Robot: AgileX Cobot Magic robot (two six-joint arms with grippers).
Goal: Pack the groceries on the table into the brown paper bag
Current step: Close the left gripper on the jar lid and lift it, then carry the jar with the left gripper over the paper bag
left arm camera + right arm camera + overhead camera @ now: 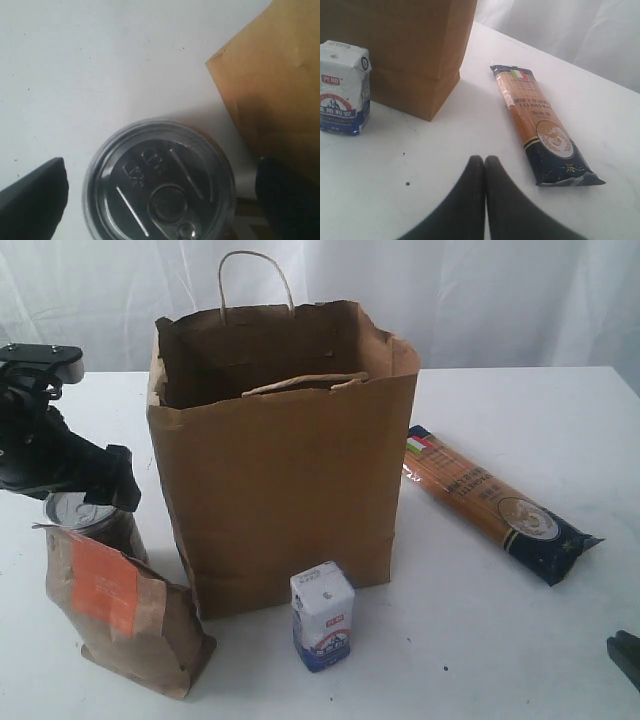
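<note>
White curtain point(500, 300) fills the whole background in the exterior view. It hangs in soft vertical folds, with lighter and greyer bands across it. The right wrist view catches a strip of the same pale, folded fabric.

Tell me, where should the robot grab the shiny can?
By its round side wall, coming straight down from above. The can stands upright on the table, lid up, and the open left hand hangs over it with a finger on each side. The pouch stands close by, so a sideways reach looks blocked.
</note>
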